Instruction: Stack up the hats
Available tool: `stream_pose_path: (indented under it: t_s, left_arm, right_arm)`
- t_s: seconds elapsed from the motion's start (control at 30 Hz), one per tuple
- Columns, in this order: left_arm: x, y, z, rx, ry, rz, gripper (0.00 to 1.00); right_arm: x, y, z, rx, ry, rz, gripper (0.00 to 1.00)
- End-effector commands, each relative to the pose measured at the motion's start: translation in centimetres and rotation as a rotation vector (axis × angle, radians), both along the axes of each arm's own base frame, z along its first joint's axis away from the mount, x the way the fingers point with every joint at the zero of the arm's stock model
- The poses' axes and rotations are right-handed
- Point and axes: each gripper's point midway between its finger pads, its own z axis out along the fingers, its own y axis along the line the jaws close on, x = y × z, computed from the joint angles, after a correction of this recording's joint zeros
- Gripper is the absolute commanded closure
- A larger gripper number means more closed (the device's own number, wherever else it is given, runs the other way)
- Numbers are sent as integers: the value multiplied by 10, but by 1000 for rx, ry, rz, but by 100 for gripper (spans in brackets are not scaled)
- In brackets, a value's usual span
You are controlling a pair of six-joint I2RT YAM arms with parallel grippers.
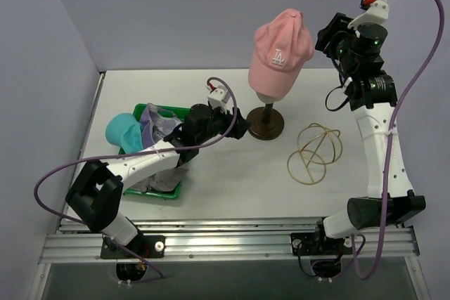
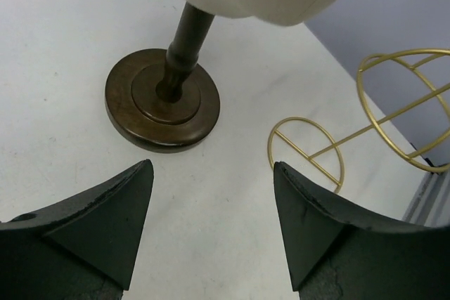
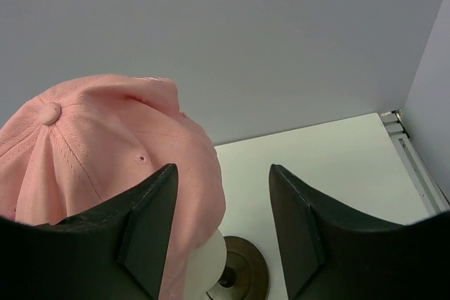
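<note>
A pink baseball cap (image 1: 282, 45) with a white logo sits on the cream mannequin head (image 1: 273, 94); it also shows in the right wrist view (image 3: 105, 152). A teal bucket hat (image 1: 124, 131), a lavender cap (image 1: 149, 126) and grey fabric (image 1: 167, 130) lie in the green tray (image 1: 163, 192) at the left. My left gripper (image 1: 241, 126) is open and empty, low by the stand's dark base (image 2: 162, 100). My right gripper (image 1: 325, 38) is open and empty, raised just right of the pink cap; in its wrist view (image 3: 223, 173) the cap's edge lies between the jaws.
A gold wire hat stand (image 1: 315, 152) stands upright to the right of the mannequin base (image 1: 266, 123); it also shows in the left wrist view (image 2: 365, 124). The left arm reaches over the tray. Walls close the table at the back and sides.
</note>
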Motion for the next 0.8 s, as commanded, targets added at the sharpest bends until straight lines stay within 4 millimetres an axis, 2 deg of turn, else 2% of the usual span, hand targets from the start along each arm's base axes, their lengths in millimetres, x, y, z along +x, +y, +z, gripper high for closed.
stream_pose_path:
  t_s: [0.0, 0.03, 0.07, 0.1, 0.13, 0.17, 0.2, 0.23, 0.5, 0.53, 0.6, 0.63, 0.67, 0.7, 0.73, 0.77]
  left_arm:
    - [25, -4, -4, -27, -90, 137, 23]
    - [27, -9, -7, -37, -102, 157, 24]
    - [28, -19, -24, -20, -109, 189, 26]
    - [29, -28, -19, -56, -161, 195, 28]
    - [30, -33, -24, -40, -183, 203, 29]
    - [30, -44, -45, -11, -170, 203, 29]
    - [37, -50, -40, -22, -176, 225, 28]
    - [41, -56, -55, -17, -150, 231, 28]
    - [67, -93, -58, -141, -161, 235, 28]
    - [70, -95, -64, -144, -155, 246, 28]
    - [76, -98, -56, -183, -170, 260, 28]
    - [79, -101, -64, -181, -159, 260, 28]
    - [84, -106, -55, -202, -167, 262, 28]
    - [86, -110, -59, -202, -158, 260, 28]
    - [89, -113, -70, -196, -146, 262, 28]
    - [91, -115, -69, -208, -147, 265, 28]
  right_arm:
    - [-14, -11, 12, 31, -34, -49, 50]
    - [-22, -11, 17, 40, -51, -49, 50]
    - [-24, -9, 10, 43, -39, -39, 50]
    - [-27, -8, 13, 46, -52, -33, 50]
    - [-36, -9, 19, 44, -72, -31, 50]
    - [-39, -8, 17, 41, -72, -27, 50]
    - [-44, -9, 21, 38, -85, -25, 50]
    - [-54, -9, 31, 36, -117, -23, 50]
    - [-96, -3, 68, 36, -237, 28, 49]
    - [-105, -5, 74, 34, -259, 26, 49]
    - [-114, -6, 80, 23, -285, 25, 49]
    - [-122, -6, 84, 22, -301, 25, 48]
    - [-125, -6, 86, 20, -312, 26, 48]
    - [-130, -7, 89, 13, -323, 27, 48]
    - [-131, -7, 90, 8, -326, 26, 48]
    - [-132, -6, 90, 4, -327, 29, 48]
